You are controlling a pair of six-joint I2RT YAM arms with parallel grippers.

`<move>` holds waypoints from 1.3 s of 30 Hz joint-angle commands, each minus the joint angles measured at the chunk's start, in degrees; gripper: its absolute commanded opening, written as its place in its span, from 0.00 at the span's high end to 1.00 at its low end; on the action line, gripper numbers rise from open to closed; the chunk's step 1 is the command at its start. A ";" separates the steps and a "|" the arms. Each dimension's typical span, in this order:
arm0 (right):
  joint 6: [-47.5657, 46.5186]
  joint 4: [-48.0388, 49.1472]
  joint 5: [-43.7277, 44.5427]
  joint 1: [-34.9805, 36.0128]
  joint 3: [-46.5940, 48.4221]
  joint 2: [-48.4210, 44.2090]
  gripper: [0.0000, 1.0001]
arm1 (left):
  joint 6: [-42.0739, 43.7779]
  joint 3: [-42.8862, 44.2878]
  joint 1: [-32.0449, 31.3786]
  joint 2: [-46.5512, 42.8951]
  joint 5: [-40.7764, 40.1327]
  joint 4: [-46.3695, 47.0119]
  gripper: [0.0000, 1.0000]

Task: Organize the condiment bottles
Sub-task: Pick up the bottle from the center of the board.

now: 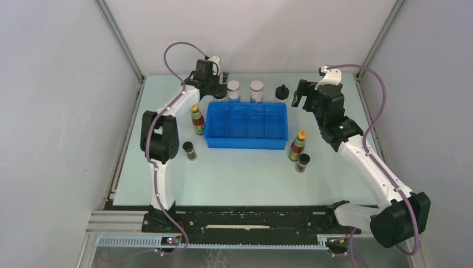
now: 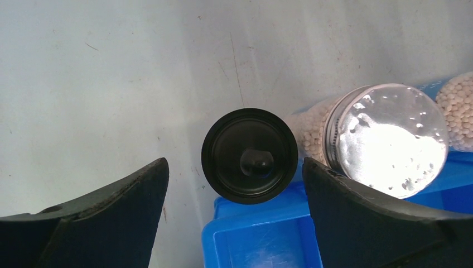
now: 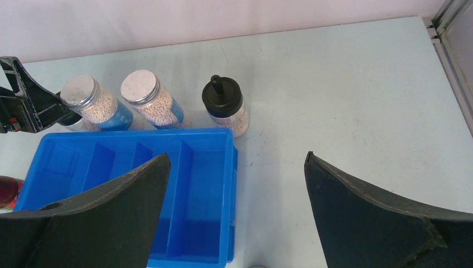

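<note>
My left gripper (image 2: 235, 167) is open above a black knob-capped bottle (image 2: 249, 156), with a gap on each side of the cap. That bottle stands at the back left corner of the blue tray (image 2: 262, 240). Right beside it is a clear white-lidded bottle (image 2: 390, 139), and a second one (image 1: 256, 89) stands further right. The other black knob-capped bottle (image 3: 223, 100) stands behind the tray's right end. My right gripper (image 3: 237, 156) hangs open and empty over the table by the tray's right edge. A slim orange-capped bottle (image 1: 197, 119) and a short dark one (image 1: 190, 151) stand left of the tray; another such pair (image 1: 298, 145) (image 1: 303, 162) stands at its right front.
The blue tray (image 1: 247, 125) has several empty compartments and sits mid-table. Grey walls and metal frame rails close in the table on the left, right and back.
</note>
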 commanded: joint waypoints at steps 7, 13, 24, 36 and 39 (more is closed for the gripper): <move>0.13 2.51 0.52 0.43 0.34 0.85 0.00 | 1.48 4.32 -0.67 1.87 0.27 1.71 0.06; -0.07 2.95 0.54 0.43 0.34 1.29 0.00 | 1.99 5.29 -0.98 2.61 0.18 1.99 0.07; -0.16 2.95 0.53 0.49 0.33 1.53 0.00 | 2.56 5.61 -1.57 3.18 -0.26 2.84 0.12; -0.08 2.78 0.46 0.47 0.33 1.66 0.00 | 2.46 5.63 -1.64 3.58 -0.59 3.10 0.46; 0.00 2.79 0.46 0.52 0.32 1.55 0.01 | 2.36 5.83 -1.62 3.80 -0.78 2.75 0.72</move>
